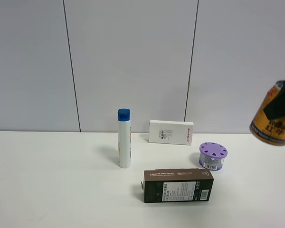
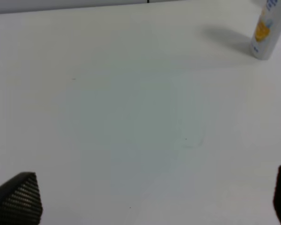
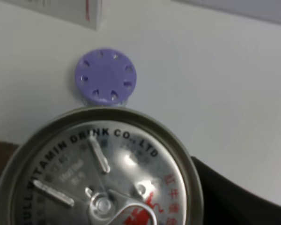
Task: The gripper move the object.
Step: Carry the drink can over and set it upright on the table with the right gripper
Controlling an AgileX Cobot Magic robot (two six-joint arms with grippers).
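The gold drink can point(image 1: 271, 124) with red characters hangs tilted in the air at the far right edge of the exterior view, well above the table. My right gripper point(image 1: 281, 105) is shut on it, its black jaws across the can's upper part. The right wrist view looks down on the can's silver top point(image 3: 100, 173), with one black finger point(image 3: 234, 197) beside it. My left gripper point(image 2: 154, 199) is open and empty over bare white table; only its two black fingertips point(image 2: 16, 197) show. The left arm is out of the exterior view.
A purple-lidded round container point(image 1: 213, 156) stands below and left of the can and also shows in the right wrist view point(image 3: 105, 76). A white box point(image 1: 171, 132) stands behind it. A dark box point(image 1: 178, 185) lies in front. A white blue-capped bottle point(image 1: 124, 138) stands mid-table, also in the left wrist view point(image 2: 269, 28).
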